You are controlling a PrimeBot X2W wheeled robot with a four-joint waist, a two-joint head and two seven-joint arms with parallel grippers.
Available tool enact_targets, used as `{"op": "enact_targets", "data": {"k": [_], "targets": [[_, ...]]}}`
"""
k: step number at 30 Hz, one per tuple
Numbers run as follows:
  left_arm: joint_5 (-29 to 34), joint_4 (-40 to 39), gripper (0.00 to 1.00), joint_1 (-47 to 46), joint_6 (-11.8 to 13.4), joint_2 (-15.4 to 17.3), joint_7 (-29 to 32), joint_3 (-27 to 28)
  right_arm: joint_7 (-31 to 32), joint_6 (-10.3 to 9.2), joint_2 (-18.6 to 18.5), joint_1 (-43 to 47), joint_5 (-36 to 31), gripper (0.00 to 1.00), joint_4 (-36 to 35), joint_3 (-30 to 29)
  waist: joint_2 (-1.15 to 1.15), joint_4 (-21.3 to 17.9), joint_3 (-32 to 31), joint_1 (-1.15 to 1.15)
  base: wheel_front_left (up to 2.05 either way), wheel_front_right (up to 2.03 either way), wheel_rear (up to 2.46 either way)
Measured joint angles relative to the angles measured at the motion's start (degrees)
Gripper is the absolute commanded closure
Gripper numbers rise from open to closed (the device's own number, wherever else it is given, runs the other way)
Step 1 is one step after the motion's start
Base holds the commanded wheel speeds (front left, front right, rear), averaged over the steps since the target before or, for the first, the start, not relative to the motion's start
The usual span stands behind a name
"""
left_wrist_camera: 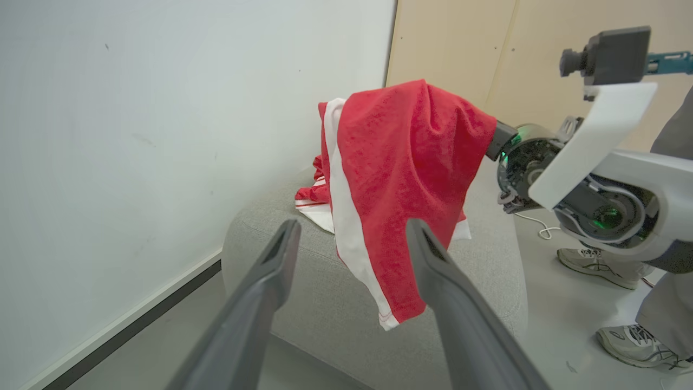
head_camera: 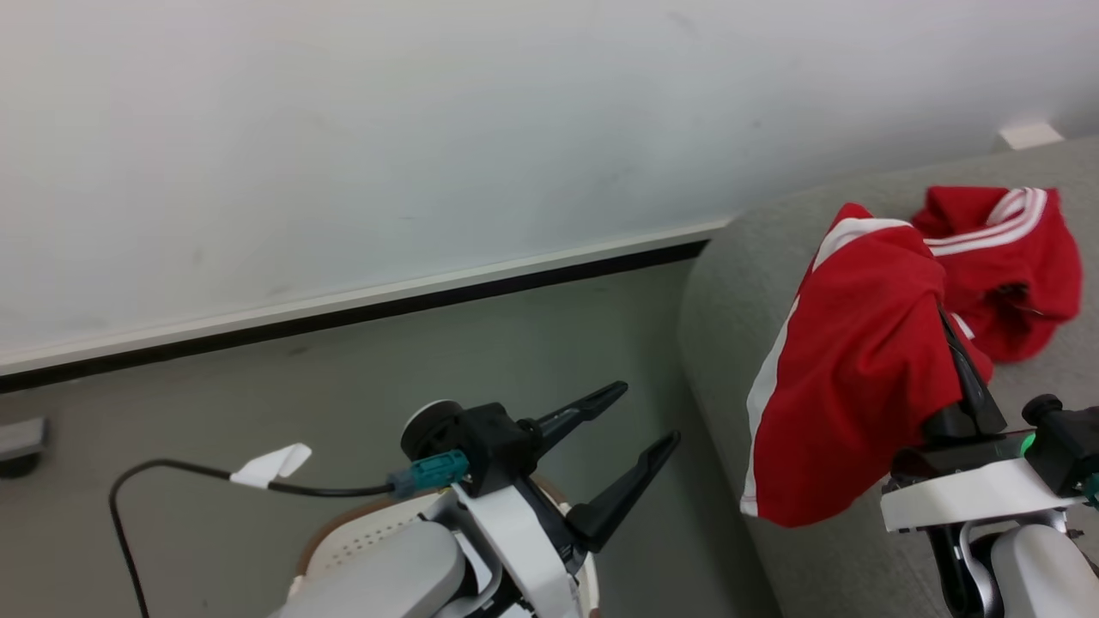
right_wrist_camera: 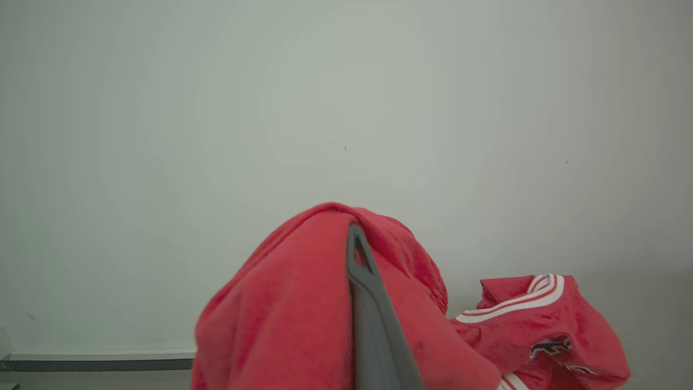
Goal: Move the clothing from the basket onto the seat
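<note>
Head view: right gripper point(head_camera: 966, 378) has its fingers pinched narrow on a red garment point(head_camera: 859, 369) dangling over the edge of the seat point(head_camera: 755, 275), left gripper point(head_camera: 644, 416) spread wide and empty beside the seat, so dropping here might slide it onto the floor point(head_camera: 429, 343).

1. A plain white wall point(head_camera: 343, 129) is seen above, with a pale skirting strip point(head_camera: 343, 302) and a black line run along its foot.
2. A grey-green floor point(head_camera: 258, 412) is spread below the skirting.
3. Pale wooden panelling point(left_wrist_camera: 449, 43) is seen past the wall's end in the left wrist view.
4. A person's two grey trainers point(left_wrist_camera: 601, 265) are planted on the floor there, a grey trouser leg point(left_wrist_camera: 668, 300) above them.
5. A thin white cord point(left_wrist_camera: 541, 232) is left lying near the farther trainer.
6. A small pale block point(head_camera: 1030, 135) is set at the wall's foot.
</note>
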Motion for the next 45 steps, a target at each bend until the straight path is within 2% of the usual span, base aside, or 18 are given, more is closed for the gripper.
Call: {"op": "enact_targets", "data": {"k": [10,18,22,28,37,45], "targets": [[4.9,-1.1,0.00,2.7,-0.5,-0.9,-0.1,4.4,0.0,0.00,-1.0,4.1,-0.2,1.00,-2.1,-1.2,0.00,-7.6,1.5,0.00,0.00,0.00,0.00],[7.6,0.1,0.00,4.2,-1.5,-2.4,-0.1,6.4,0.0,0.00,-1.7,5.1,0.2,1.00,-3.0,-1.5,0.00,-10.2,1.5,0.00,0.00,0.00,0.00],[8.3,0.5,0.00,4.4,-2.2,-2.8,-0.1,6.9,0.0,0.00,-2.7,4.7,0.3,1.00,-2.9,-2.0,0.00,-10.2,2.1,0.00,0.00,0.00,0.00],[8.9,0.7,0.00,4.3,-2.8,-2.2,-0.1,7.6,1.3,0.00,-6.5,-0.8,0.6,1.00,-1.5,-4.7,0.00,-9.1,4.5,0.00,0.00,0.00,0.00],[9.7,-0.7,0.00,2.0,-3.4,1.4,0.0,8.1,7.6,0.00,-15.7,-14.0,2.8,1.00,3.4,-10.2,0.00,-6.1,11.2,0.00,0.00,0.00,0.00],[9.7,-3.2,0.00,-0.6,-3.7,5.6,0.7,9.2,14.2,0.00,-20.9,-23.9,-3.1,1.00,11.4,-13.5,0.00,-3.2,19.0,0.01,0.00,0.00,0.00]]}}
